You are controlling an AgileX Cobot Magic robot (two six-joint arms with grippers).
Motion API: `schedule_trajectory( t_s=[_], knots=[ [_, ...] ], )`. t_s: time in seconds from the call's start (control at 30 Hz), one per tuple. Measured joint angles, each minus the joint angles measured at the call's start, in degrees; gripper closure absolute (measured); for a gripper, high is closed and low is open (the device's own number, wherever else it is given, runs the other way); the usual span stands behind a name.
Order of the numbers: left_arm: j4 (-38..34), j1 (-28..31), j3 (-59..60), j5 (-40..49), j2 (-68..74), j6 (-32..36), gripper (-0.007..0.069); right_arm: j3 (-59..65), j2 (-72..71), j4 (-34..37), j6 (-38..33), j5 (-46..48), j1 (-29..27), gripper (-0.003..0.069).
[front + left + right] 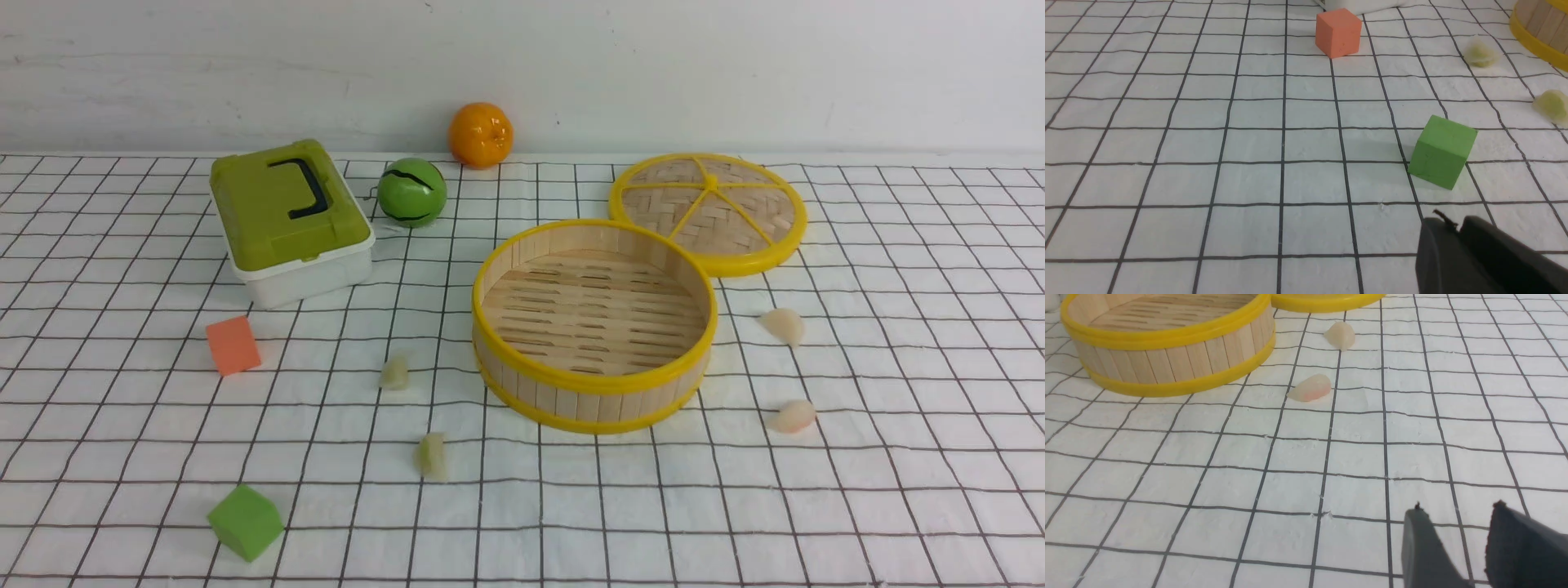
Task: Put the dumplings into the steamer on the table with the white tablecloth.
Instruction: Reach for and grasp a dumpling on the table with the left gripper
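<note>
The steamer (594, 392) stands empty in the middle of the table with the white tablecloth (898, 490). Two pale green dumplings (394, 373) (432, 456) lie to its left. Two whitish-pink dumplings (784, 326) (792, 416) lie to its right. Neither arm shows in the front view. In the left wrist view my left gripper (1455, 222) is shut and empty, near the green cube (1441, 152), with the green dumplings (1480, 54) (1551, 105) beyond. In the right wrist view my right gripper (1457, 510) is open and empty, well short of the pink dumplings (1310, 388) (1340, 335) and the steamer (1167, 363).
The steamer's woven lid (708, 209) lies flat behind it on the right. A green-lidded box (287, 216), a green ball (411, 192) and an orange (481, 135) stand at the back left. An orange cube (233, 345) and a green cube (245, 523) sit at the front left.
</note>
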Motion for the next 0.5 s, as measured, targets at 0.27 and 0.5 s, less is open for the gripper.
schedule_trajectory(
  t_s=[0.27,0.5],
  knots=[
    [0.0,0.0,0.0,0.0,0.0,0.0,0.0552,0.0,0.0,0.0,0.0,0.0,0.0,0.0419],
    [0.0,0.0,0.0,0.0,0.0,0.0,0.0550,0.0,0.0,0.0,0.0,0.0,0.0,0.0419]
  ],
)
